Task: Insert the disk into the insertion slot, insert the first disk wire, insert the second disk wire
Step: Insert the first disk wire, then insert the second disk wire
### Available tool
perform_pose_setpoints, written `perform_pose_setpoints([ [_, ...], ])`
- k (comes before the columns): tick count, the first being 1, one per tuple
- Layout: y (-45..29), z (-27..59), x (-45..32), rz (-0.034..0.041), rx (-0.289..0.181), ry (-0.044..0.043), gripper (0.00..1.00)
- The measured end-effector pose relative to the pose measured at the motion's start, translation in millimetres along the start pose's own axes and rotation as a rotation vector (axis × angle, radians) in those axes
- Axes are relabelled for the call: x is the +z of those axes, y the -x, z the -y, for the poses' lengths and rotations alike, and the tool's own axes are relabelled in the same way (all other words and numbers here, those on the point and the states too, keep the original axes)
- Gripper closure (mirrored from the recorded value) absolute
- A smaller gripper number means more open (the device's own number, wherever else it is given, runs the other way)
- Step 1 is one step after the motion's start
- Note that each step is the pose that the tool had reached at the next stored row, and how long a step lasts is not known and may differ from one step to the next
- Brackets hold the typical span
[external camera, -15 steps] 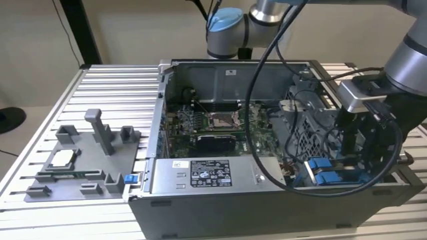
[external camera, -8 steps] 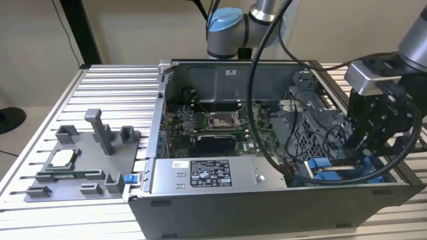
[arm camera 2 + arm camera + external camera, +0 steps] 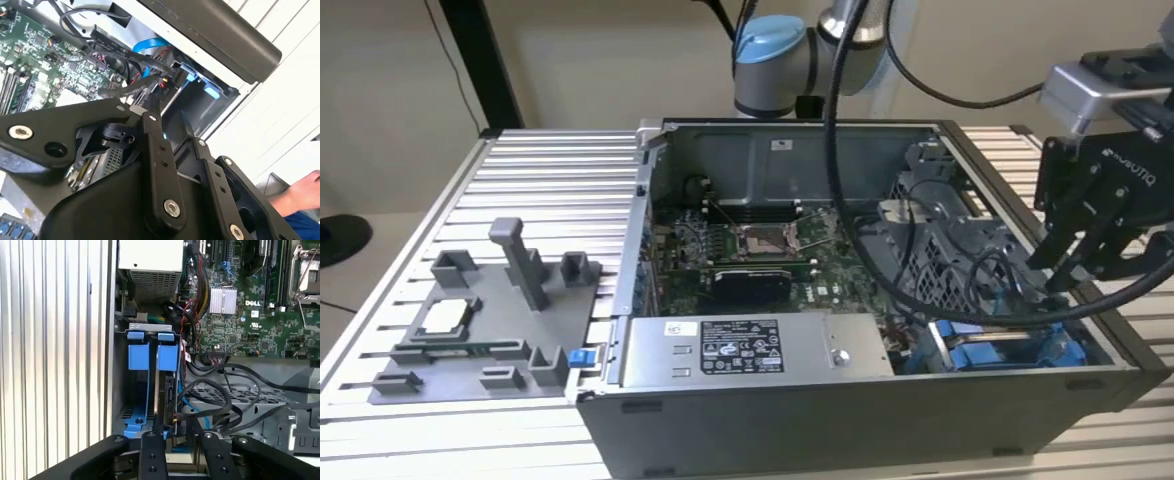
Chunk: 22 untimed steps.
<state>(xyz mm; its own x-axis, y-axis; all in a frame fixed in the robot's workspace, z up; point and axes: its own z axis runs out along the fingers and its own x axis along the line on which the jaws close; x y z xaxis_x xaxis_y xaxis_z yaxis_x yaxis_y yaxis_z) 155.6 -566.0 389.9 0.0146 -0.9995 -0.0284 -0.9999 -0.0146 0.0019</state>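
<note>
Starting at the exterior view's left: a grey fixture tray (image 3: 467, 330) sits on the surface (image 3: 547, 170), close to the PSU (image 3: 740, 345). Just to the PSU's right in that view is the slot (image 3: 1014, 352). The disk (image 3: 169, 390) looks seated in it, standing on edge in its blue carrier. The gripper (image 3: 1065, 283) hangs over the slot's side away from the PSU, among the wires (image 3: 200, 369). I can't tell if the jaws are clamped on a plug. I'd say it's a wire step, which calls for squaring a plug to the disk's connector edge and pushing straight in tight quarters.
</note>
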Motion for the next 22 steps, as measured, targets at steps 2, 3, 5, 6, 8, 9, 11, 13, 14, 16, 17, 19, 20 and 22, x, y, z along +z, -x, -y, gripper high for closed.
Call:
perform_pose_setpoints([
  [2, 0.1, 0.0, -3.2, 0.0000, 0.000, 0.0001, 1.00],
  [3, 0.1, 0.0, -3.2, 0.0000, 0.000, 0.0001, 1.00],
  [5, 0.1, 0.0, -3.1, 0.0002, 0.000, 0.0001, 1.00],
  [6, 0.1, 0.0, -3.1, 0.0002, 0.000, 0.0001, 1.00],
  [8, 0.1, 0.1, -3.2, 0.0000, 0.000, 0.0001, 1.00],
  [9, 0.1, 0.5, -3.4, -0.0002, 0.000, 0.0001, 1.00],
  [11, 0.0, 2.7, -3.3, -0.0001, 0.000, 0.0025, 1.00],
  [13, 0.0, 6.8, -3.4, 0.0000, 0.000, 0.0096, 1.00],
  [14, -0.1, 9.4, -3.3, 0.0002, 0.000, 0.0138, 1.00],
  [16, -0.1, 15.0, -3.3, 0.0003, 0.001, 0.0231, 1.00],
  [17, -0.2, 17.8, -3.4, 0.0003, 0.001, 0.0280, 1.00],
  [19, -0.3, 22.3, -3.3, 0.0005, 0.001, 0.0366, 1.00],
  [20, -0.3, 24.4, -3.4, 0.0004, 0.001, 0.0404, 1.00],
  [22, -0.3, 27.3, -3.3, 0.0006, 0.001, 0.0463, 1.00],
])
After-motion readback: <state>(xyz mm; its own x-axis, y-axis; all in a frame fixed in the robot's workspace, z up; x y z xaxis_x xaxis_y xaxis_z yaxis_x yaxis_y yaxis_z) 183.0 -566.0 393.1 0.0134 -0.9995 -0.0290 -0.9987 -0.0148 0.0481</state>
